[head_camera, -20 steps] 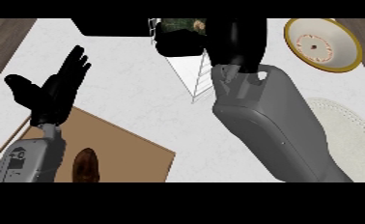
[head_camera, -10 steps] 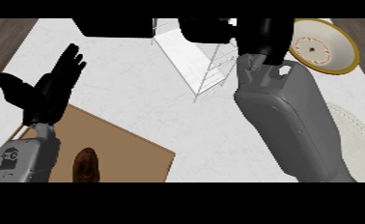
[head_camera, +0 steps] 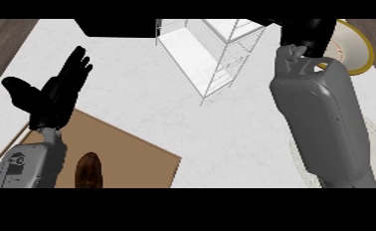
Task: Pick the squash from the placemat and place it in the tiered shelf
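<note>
Head view, looking steeply down on a pale marbled worktop. The left hand shows at the view's left, held up above the worktop with its fingers straight and spread apart and the thumb out to the side, holding nothing; its grey forearm comes in from the lower left corner. Beneath that forearm lies a brown board, set at an angle, one corner pointing toward the middle of the worktop. On the board, near the lower edge of the view and just beside the left forearm, sits a dark brown rounded thing; what it is cannot be told. The squash cannot be made out anywhere with certainty. The white wire tiered shelf stands at the top centre, its frame leaning toward the lower middle of the view. The right forearm runs up the right side, and the right hand is at the top right, just beside the shelf's upper corner; whether it is spread or curled cannot be told. Behind it lies a yellow-rimmed plate, partly hidden.
</note>
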{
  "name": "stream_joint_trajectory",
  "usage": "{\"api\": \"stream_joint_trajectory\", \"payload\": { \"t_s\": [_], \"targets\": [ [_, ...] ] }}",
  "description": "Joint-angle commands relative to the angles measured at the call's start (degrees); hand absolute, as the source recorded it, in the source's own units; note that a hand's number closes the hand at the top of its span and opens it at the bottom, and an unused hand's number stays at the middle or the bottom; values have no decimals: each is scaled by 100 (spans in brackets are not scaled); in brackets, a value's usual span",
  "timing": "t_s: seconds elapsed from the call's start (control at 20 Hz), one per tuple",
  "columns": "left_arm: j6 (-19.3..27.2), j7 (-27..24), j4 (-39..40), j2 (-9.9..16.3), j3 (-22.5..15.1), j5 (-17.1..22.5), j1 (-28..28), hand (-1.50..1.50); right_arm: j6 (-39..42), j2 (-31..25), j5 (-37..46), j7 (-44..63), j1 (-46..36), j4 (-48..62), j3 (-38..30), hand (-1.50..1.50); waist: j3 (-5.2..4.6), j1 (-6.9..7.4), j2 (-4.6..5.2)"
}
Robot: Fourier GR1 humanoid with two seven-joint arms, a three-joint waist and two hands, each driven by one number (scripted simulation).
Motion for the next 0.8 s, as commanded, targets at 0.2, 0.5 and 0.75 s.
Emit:
{"api": "stream_joint_trajectory", "payload": {
  "t_s": [0.2, 0.5, 0.75],
  "targets": [
    [-15, 91, -93, 44, 100, 32, 69, 0, 918, -265, -1493, -186, 543, -338, -691, -150, 79, -65, 80],
    [-129, 61, -117, 165, 247, 112, 84, 0, 2199, -1312, -2624, 181, 1371, -1986, -1615, -150, 78, -186, 54],
    [13, -115, 21, -64, 148, -22, 91, 0, 2787, -1695, -4037, -231, 1997, -2449, -2690, -150, 79, -158, 74]
  ]
}}
